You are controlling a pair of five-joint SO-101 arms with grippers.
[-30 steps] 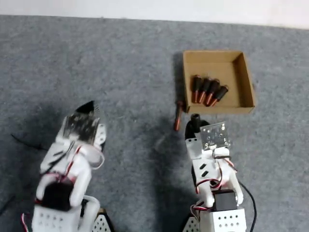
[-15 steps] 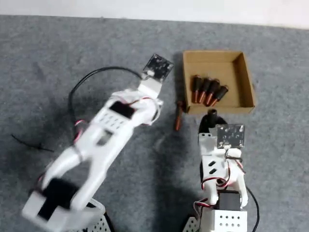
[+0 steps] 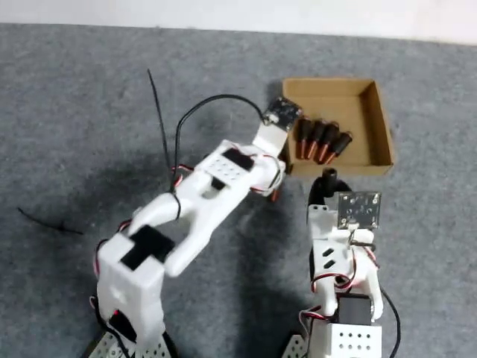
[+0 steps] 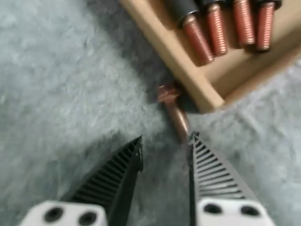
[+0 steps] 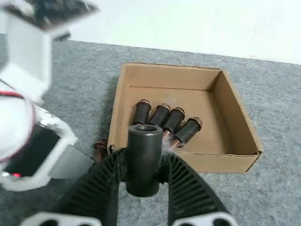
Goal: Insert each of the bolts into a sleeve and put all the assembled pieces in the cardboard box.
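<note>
A copper bolt lies on the grey carpet against the near left corner of the cardboard box. My left gripper hangs open just short of it, and one fingertip is close to the bolt's end. In the high view the left arm stretches across to the box and covers most of the bolt. My right gripper is shut on an upright black sleeve just in front of the box. Several assembled pieces lie side by side inside it.
The left arm's black cable arcs over the carpet to the left of the box. A thin black wire lies at the far left. The two arms stand close together near the box's front left corner.
The left arm has swung out from its folded pose near its base to the bolt beside the box. The right arm shifted slightly right with the sleeve, then held still.
</note>
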